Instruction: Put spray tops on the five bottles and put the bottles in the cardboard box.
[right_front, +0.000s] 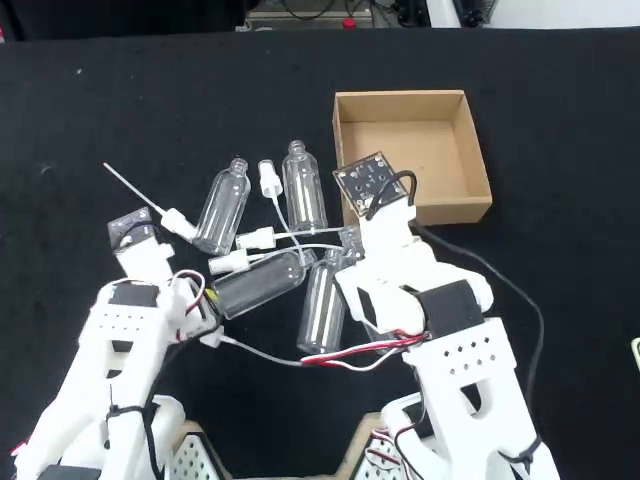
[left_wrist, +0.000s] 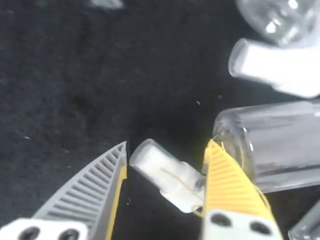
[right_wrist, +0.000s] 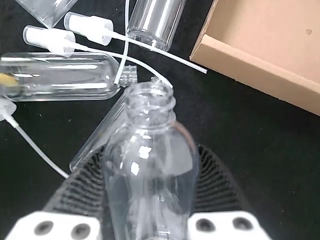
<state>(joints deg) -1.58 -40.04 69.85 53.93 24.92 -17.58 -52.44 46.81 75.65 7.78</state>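
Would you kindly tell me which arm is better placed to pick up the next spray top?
Left. The left gripper is open with a spray top lying between its fingers, so it probably need only close. The right gripper is shut on a bottle with a bare neck, so it is occupied.

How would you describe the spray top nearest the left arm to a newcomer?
From the cardboard box, cross the clear bottles to their left edge. The spray top lies by the base of the slanted lower-left bottle. Its thin tube points right, along the near side of the heap, over bare cloth.

Four clear bottles (right_front: 303, 185) lying, spray tops (right_front: 255, 238) loose
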